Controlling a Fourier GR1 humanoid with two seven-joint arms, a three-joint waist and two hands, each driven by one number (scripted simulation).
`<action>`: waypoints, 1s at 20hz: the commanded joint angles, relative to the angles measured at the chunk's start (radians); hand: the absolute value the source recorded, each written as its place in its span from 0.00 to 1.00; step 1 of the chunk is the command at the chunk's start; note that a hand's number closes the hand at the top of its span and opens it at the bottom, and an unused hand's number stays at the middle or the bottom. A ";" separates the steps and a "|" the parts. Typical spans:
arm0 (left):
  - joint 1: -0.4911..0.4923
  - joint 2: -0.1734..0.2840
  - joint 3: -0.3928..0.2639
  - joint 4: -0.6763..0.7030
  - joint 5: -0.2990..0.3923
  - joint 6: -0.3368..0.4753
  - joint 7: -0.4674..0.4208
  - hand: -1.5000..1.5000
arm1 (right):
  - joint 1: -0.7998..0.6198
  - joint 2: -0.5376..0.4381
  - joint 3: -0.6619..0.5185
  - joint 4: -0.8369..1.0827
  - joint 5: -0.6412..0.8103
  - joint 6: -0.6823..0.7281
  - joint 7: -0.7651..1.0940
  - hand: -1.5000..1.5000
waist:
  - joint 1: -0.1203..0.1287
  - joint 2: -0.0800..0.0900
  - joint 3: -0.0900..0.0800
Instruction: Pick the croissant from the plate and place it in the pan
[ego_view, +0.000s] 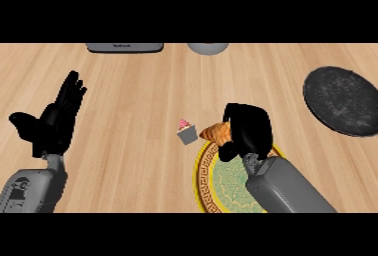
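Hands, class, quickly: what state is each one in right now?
Left hand: open, fingers straight, resting at the view's left, holding nothing.
Right hand: shut on the croissant, at the plate's far edge.

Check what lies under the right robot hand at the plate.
The right robot hand curls over the croissant; only its brown left end shows. Below is the green plate with a gold rim. The rest of the croissant and part of the plate are covered.
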 joint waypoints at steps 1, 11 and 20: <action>0.041 0.008 0.006 -0.008 -0.014 -0.005 -0.031 0.50 | -0.008 -0.028 -0.028 -0.165 0.074 -0.032 0.059 1.00 | -0.005 -0.002 0.000; 0.000 -0.013 0.017 -0.001 -0.017 -0.001 -0.005 0.50 | -0.024 -0.105 -0.344 -0.151 -0.003 -0.211 -0.079 1.00 | 0.006 0.005 0.001; 0.045 -0.014 0.023 -0.029 -0.007 -0.033 -0.020 0.50 | 0.013 -0.292 -0.650 0.138 -0.228 -0.298 -0.439 1.00 | 0.013 0.008 0.001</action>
